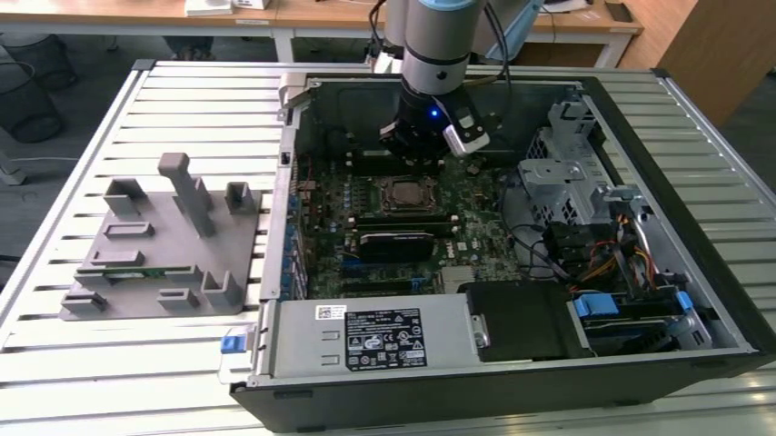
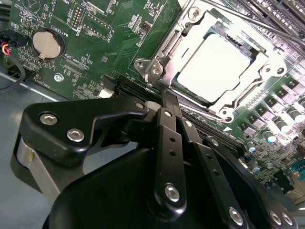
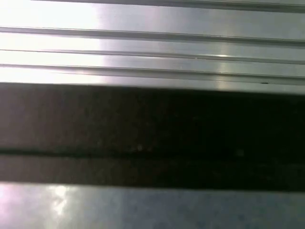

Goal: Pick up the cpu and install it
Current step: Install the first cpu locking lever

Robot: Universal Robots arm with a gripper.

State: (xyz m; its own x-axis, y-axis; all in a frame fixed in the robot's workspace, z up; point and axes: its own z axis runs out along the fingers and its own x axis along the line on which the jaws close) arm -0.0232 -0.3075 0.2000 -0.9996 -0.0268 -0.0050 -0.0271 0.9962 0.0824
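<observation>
On the exterior view's left: a grey plastic fixture point(image 1: 164, 245) is seen lying on the ribbed metal surface point(image 1: 85, 363), beside the open computer case point(image 1: 485, 381); a thin green memory stick point(image 1: 136, 271) is seen resting in one of its slots.
Case interior: the green motherboard point(image 1: 401, 222) is seen laid flat inside the case, with a labelled power supply box point(image 1: 370, 336) along the near edge.
Arm: the arm point(image 1: 434, 36) is seen reaching down into the case from the far side, and the pincer point(image 1: 410, 156) is held just above the board, at the far side of the socket frame point(image 1: 406, 193).
Cpu: in the second wrist view the cpu point(image 2: 215, 67) is seen seated flat inside the metal socket frame point(image 2: 164, 47), its pale silvery top washed out by glare; it is apart from the pincer.
Pincer state: in the second wrist view the black fingers point(image 2: 170, 138) are seen drawn together with nothing between them; the tips themselves are partly hidden, so this appears closed rather than being certain.
Board details: a round coin battery point(image 2: 47, 45) is seen on the board in the second wrist view, well apart from the socket.
On the exterior view's right: metal drive brackets point(image 1: 570, 173) and bundled cables point(image 1: 594, 254) are seen inside the case.
First wrist view: ribbed metal slats point(image 3: 152, 47) and a dark band point(image 3: 152, 133) are seen; what the band belongs to cannot be told.
</observation>
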